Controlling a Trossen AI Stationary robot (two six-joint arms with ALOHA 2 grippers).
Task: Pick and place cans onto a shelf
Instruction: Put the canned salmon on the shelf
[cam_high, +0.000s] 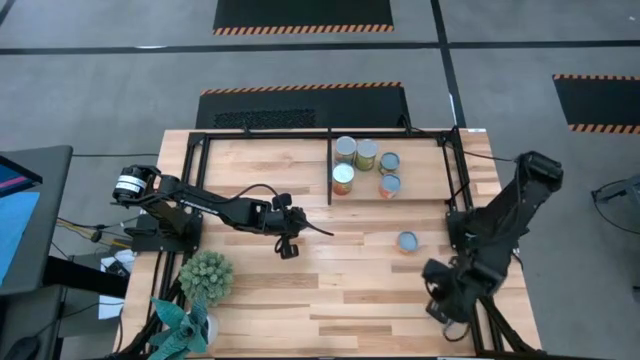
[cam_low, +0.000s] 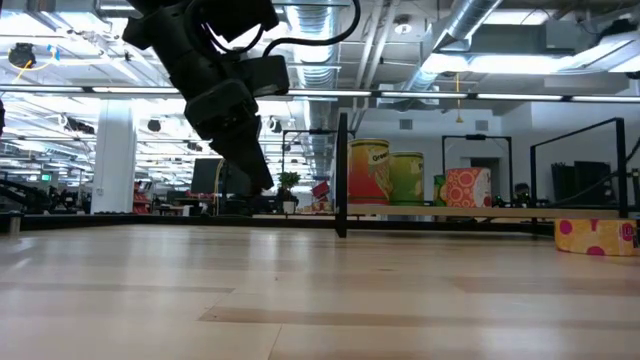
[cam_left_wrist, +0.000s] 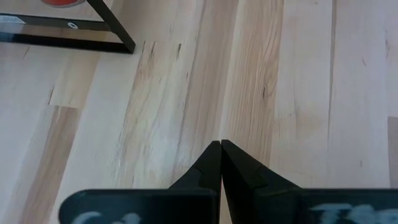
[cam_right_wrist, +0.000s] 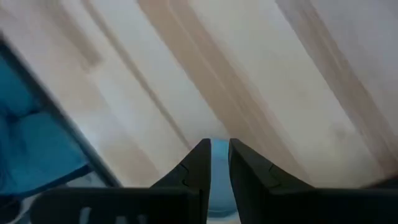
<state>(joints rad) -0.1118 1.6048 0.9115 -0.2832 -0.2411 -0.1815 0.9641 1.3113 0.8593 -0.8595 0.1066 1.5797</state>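
Five cans (cam_high: 366, 165) stand upright on the planks inside the shelf's (cam_high: 262, 133) right half, just right of its divider bar. In the low view they show behind the shelf's post (cam_low: 342, 175). A sixth can (cam_high: 407, 241) stands alone on the table outside the frame and also shows in the low view (cam_low: 595, 237). My left gripper (cam_high: 288, 248) is shut and empty over bare wood at mid-table (cam_left_wrist: 221, 143). My right gripper (cam_high: 447, 308) hangs low near the table's near right corner. Its fingers (cam_right_wrist: 219, 143) stand a narrow gap apart, with something pale blue in the gap that I cannot identify.
A spiky green potted plant (cam_high: 206, 276) and a teal plant (cam_high: 180, 325) stand at the near left corner. The shelf's left half (cam_high: 260, 165) holds nothing. Bare wood lies between the two grippers (cam_high: 360, 280). Hazard-striped mats (cam_high: 303, 14) lie on the floor beyond the table.
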